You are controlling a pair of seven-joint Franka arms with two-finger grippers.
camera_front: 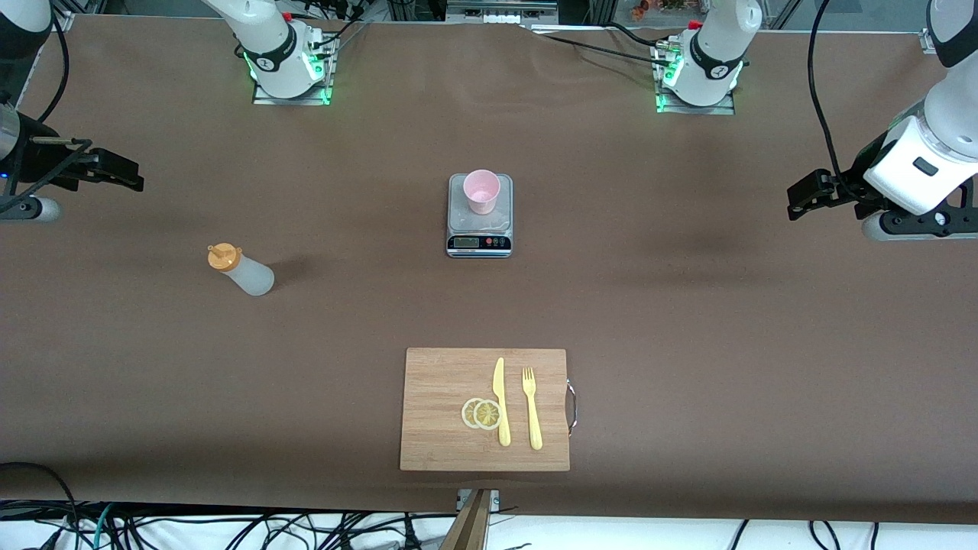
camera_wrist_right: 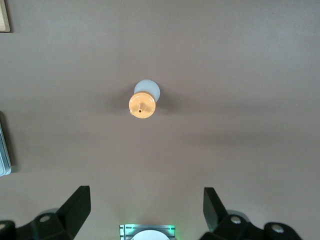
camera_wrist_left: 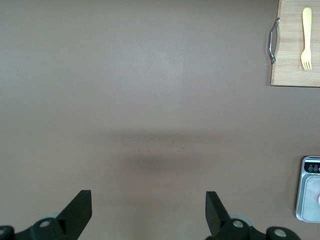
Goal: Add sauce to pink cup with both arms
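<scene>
We see the sauce (camera_front: 241,270) standing upright on the brown tabletop (camera_front: 688,321) toward the right arm's end, its orange nozzle cap on top, well apart from everything else. The pink cup (camera_front: 481,191) stands upright on a small silver kitchen scale (camera_front: 479,229) near the middle of the tabletop, farther from the front camera than the wooden cutting board (camera_front: 435,412). On that board lie two lemon slices (camera_front: 481,413), a yellow knife (camera_front: 500,401) beside them and a yellow fork (camera_front: 531,407) next to the knife; a metal handle sits on the board's edge toward the left arm's end.

We find the right end effector (camera_front: 114,172) up in the air over the bare tabletop at its own end, fingers spread wide and holding nothing; its wrist view looks down on the sauce (camera_wrist_right: 144,100) between the two fingers (camera_wrist_right: 75,207). The left end effector (camera_front: 810,195) hangs over bare tabletop at the other end, its fingers (camera_wrist_left: 77,210) likewise wide apart and empty, with the board's corner, the fork (camera_wrist_left: 306,37) and the scale's edge (camera_wrist_left: 310,190) showing in its wrist view
</scene>
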